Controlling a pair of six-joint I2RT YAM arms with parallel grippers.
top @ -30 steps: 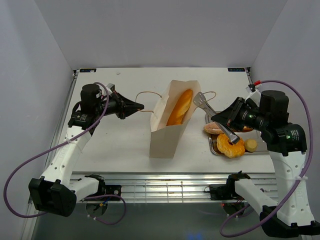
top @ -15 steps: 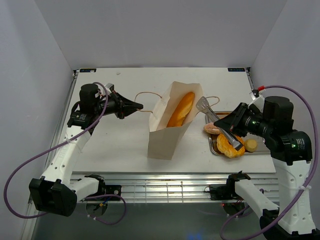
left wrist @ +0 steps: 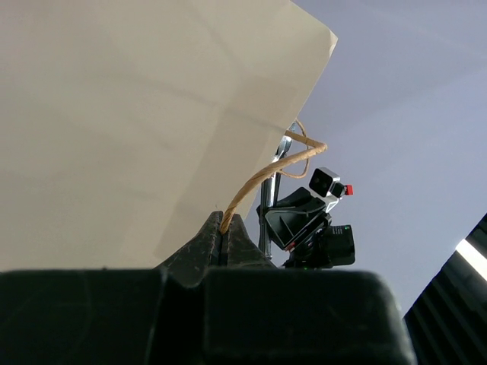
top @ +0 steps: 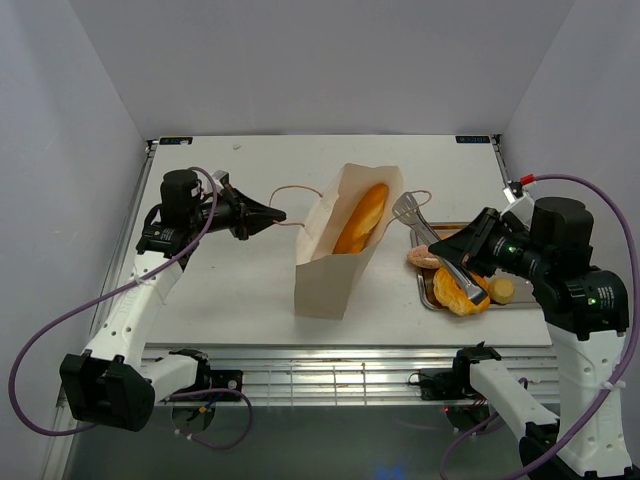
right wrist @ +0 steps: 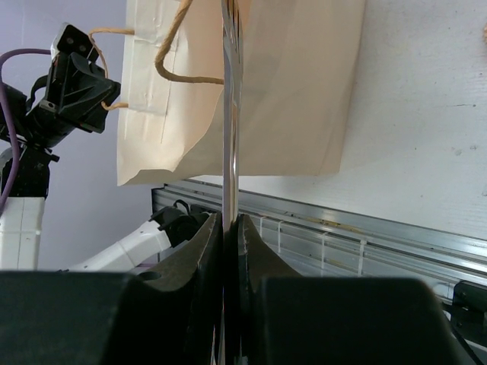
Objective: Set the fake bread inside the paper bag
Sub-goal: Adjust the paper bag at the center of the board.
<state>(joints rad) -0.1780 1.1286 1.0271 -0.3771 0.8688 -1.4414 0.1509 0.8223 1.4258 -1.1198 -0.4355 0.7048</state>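
**Bag held by its cord, tongs over the tray**

Hidden parts first. We see only the upper stretch of the baguette [top: 363, 213] in the open mouth of the paper bag [top: 335, 262]; its lower end is out of sight inside. The tray [top: 428, 296] is mostly covered by pastries and by the right gripper [top: 460, 258], so we cannot count what lies there. A ring bun [top: 458, 292], a pink bun [top: 424, 257] and a small pale roll [top: 502, 290] show. We cannot tell whether the tongs [top: 412, 218] touch the ring bun.

Against a second ago, the bag's near end sits slightly further left. The right wrist has drawn toward the right, and the tongs' head lies a little nearer. The left arm is much as it was.

The left gripper [top: 274, 213] is pressed together on the cord handle [top: 293, 190] at the bag's left side, with the bag just right of it at mid-table [top: 230, 290]. The right gripper is clamped tight on the shaft of the tongs. The tray bread lies under and just near of that gripper. The bag stands to its left, with the tongs' head just beside the bag's right wall.
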